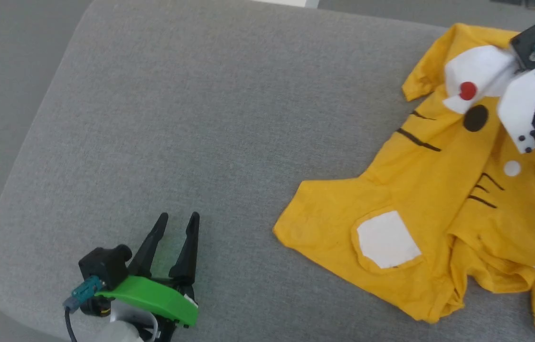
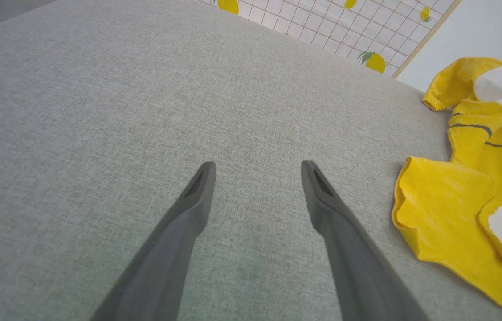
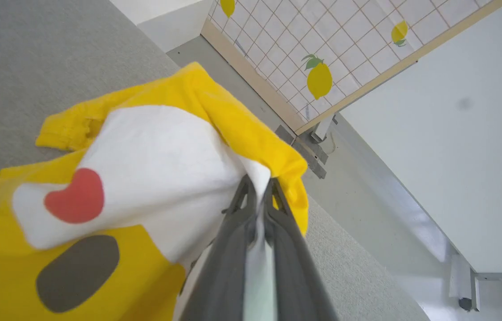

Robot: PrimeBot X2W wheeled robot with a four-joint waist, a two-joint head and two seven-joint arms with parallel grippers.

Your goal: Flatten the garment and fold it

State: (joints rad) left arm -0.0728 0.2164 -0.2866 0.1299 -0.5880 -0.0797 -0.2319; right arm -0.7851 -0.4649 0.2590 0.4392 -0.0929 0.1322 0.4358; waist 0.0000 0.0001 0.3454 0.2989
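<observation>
On the grey cushion (image 1: 201, 118), right claw (image 3: 259, 183) pinches the garment (image 1: 438, 199); left claw (image 1: 178, 216) stands spread, well apart.

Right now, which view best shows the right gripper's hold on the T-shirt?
Right wrist view: the right gripper is shut on the T-shirt, cloth pinched between its fingers. The head view's wrist hides the pinch; the left wrist view catches the T-shirt's edge.

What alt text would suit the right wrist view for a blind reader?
The right pincer is shut on a white patch of the bright yellow cotton T-shirt, beside a red heart-shaped mark. Behind lie a grey fabric surface and a lemon-printed tiled panel.
</observation>
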